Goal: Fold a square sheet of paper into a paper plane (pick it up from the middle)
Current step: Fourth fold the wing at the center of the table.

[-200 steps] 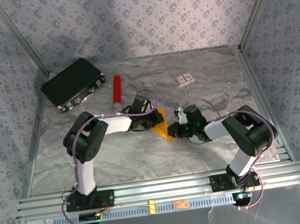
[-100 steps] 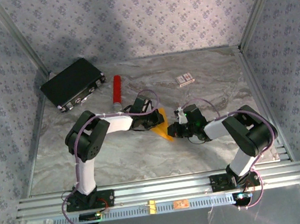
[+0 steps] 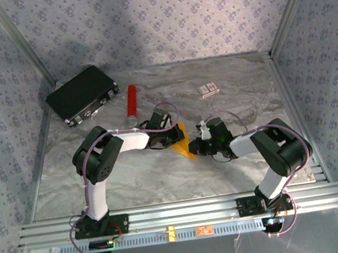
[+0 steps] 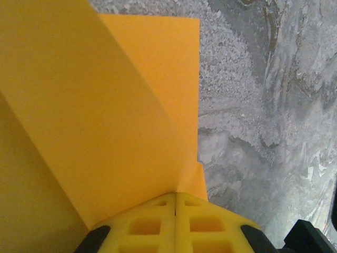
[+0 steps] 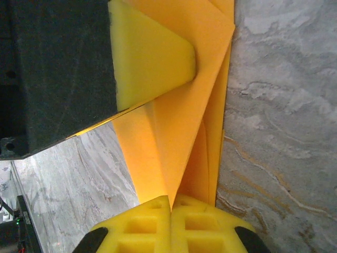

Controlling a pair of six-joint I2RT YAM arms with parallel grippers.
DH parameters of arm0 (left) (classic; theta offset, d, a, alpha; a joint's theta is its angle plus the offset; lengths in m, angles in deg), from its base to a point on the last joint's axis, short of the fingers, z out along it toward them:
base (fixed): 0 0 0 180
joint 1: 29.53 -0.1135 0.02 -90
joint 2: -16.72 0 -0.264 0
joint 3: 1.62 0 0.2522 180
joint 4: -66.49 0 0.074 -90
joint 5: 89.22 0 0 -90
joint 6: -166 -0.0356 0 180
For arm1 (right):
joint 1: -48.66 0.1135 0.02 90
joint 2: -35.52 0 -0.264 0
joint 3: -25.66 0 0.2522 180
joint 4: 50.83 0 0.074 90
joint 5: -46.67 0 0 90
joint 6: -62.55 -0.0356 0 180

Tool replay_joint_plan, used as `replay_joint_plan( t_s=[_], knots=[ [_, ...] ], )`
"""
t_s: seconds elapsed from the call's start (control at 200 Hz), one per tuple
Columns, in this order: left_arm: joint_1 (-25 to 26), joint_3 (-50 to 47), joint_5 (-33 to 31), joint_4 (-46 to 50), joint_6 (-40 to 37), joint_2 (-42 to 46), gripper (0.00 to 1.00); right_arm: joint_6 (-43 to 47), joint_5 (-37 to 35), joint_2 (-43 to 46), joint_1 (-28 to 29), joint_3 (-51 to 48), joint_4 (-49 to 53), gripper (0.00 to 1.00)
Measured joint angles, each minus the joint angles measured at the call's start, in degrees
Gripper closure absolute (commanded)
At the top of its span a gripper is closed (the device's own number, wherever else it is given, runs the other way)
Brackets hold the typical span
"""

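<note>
Counting everything: one paper [image 3: 187, 149], partly folded, is being held near the middle of the table [image 3: 139, 180] between two grippers. The left gripper [image 3: 172, 137] is pinching one side tight and the right gripper [image 3: 194, 147] is clamping the opposite side, both closed on it. Farther back, one red cylinder [image 3: 131, 101], one black case [image 3: 82, 93] and one small box [image 3: 209, 89] are lying apart.

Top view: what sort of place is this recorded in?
Probably a purpose-built robot test booth: a marble-look table closed in by patterned walls on a metal frame, with the left arm and right arm bolted to its front rail.
</note>
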Motion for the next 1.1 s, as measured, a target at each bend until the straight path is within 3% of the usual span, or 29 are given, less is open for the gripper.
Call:
replay_joint_plan(
  t_s=[0.585,1.099],
  knots=[
    [0.17,-0.68,-0.55,-0.39,0.02,0.44,0.96,1.14,1.07,2.32,-0.26,0.46,5.62,0.87],
    [0.17,-0.7,-0.55,-0.39,0.0,0.44,0.96,3.96,1.6,3.54,-0.37,0.46,9.27,0.9]
  ],
)
